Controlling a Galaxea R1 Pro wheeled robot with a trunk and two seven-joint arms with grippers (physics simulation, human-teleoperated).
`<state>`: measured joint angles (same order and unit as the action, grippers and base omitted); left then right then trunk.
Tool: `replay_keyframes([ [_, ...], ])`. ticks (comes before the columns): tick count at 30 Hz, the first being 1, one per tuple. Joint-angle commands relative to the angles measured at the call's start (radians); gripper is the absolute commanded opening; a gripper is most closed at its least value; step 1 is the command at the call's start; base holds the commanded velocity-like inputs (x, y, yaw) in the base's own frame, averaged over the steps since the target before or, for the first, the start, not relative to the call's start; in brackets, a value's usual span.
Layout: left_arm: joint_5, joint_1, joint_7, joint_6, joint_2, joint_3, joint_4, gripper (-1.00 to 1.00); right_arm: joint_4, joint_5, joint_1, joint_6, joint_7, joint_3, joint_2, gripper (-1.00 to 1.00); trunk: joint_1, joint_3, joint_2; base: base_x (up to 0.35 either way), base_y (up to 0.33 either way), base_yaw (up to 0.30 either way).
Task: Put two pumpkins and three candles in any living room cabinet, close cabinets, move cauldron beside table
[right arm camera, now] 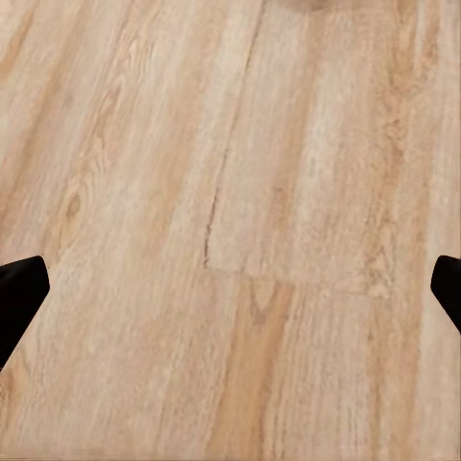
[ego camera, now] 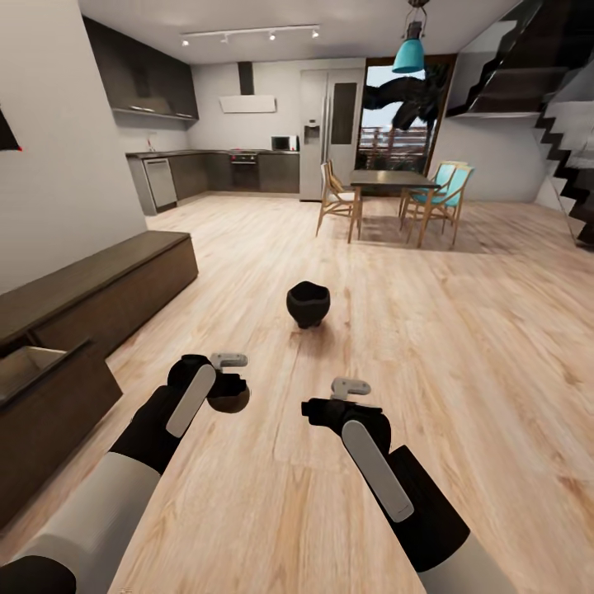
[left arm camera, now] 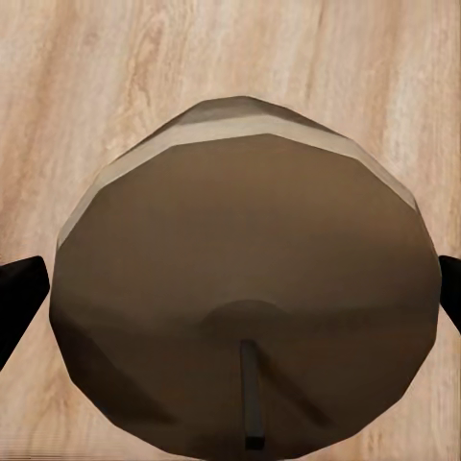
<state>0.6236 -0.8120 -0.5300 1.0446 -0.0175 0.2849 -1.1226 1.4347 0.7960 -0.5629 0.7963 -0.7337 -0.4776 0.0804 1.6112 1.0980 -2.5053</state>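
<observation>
The left tool hangs over the floor, holding a round brown candle between wide fingers. The right tool is open. The cauldron sits ahead.

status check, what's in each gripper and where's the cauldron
Left gripper shut on brown round object. Right gripper open, empty. Cauldron on floor ahead. Cabinet drawer open at left.

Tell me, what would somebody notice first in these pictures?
Probably the black cauldron standing alone on the wooden floor, ahead of both arms. Next, the brown candle between the left gripper fingers, and the cabinet along the left wall with a drawer open.
</observation>
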Motion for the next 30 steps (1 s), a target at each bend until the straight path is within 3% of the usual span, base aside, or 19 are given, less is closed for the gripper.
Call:
replay_keyframes([
  [1,0.007,-0.001,-0.011,0.003,-0.001,0.003,-0.001,-1.0,0.001,0.009,-0.001,0.001,-0.01,-0.001,0.0,1.0,0.0,0.001,0.0,0.013,-0.13,0.289],
  [5,0.007,-0.001,-0.012,0.003,0.0,0.003,-0.004,-1.0,0.001,0.009,0.0,0.001,-0.01,-0.001,0.0,1.0,0.0,0.001,0.0,0.006,-0.057,0.29],
  [20,0.01,-0.001,-0.013,0.003,0.003,-0.013,0.005,-1.0,-0.014,0.009,-0.001,0.001,-0.009,-0.003,0.002,1.0,-0.007,-0.057,0.003,0.0,-0.004,0.29],
  [25,0.012,-0.001,-0.013,0.003,0.001,-0.071,0.008,-1.0,-0.014,0.009,-0.001,0.001,-0.009,-0.003,0.002,1.0,-0.009,-0.076,0.004,0.0,0.0,0.29],
  [30,0.013,-0.001,-0.013,0.003,0.001,-0.084,0.009,-1.0,-0.014,0.009,0.0,0.001,-0.009,-0.004,0.002,1.0,-0.014,-0.095,0.01,0.0,0.0,0.29],
])
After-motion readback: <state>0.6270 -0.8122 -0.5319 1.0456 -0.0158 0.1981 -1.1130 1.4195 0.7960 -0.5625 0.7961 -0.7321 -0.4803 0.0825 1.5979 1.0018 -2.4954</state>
